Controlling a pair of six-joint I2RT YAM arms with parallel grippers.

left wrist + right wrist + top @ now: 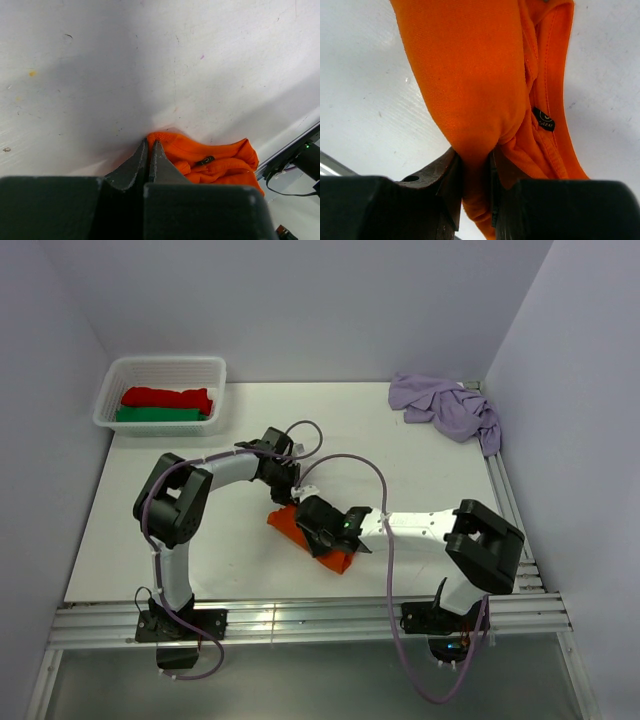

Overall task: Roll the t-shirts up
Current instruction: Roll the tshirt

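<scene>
The orange t-shirt (337, 562) lies bunched into a short bundle on the white table, near the front centre. My right gripper (320, 528) is shut on a thick fold of it (470, 75), with the cloth squeezed between the jaws (476, 165). My left gripper (288, 495) is shut, its tips (150, 145) touching the far edge of the orange shirt (220, 160); a bit of cloth is pinched between them. The lilac t-shirt (450, 405) lies crumpled at the back right. The red (165, 397) and green (158, 415) t-shirts lie rolled in the basket.
The white mesh basket (160, 362) stands at the back left corner. Aluminium rails run along the near edge (300, 615) and the right side (510, 500). Walls close in the table on three sides.
</scene>
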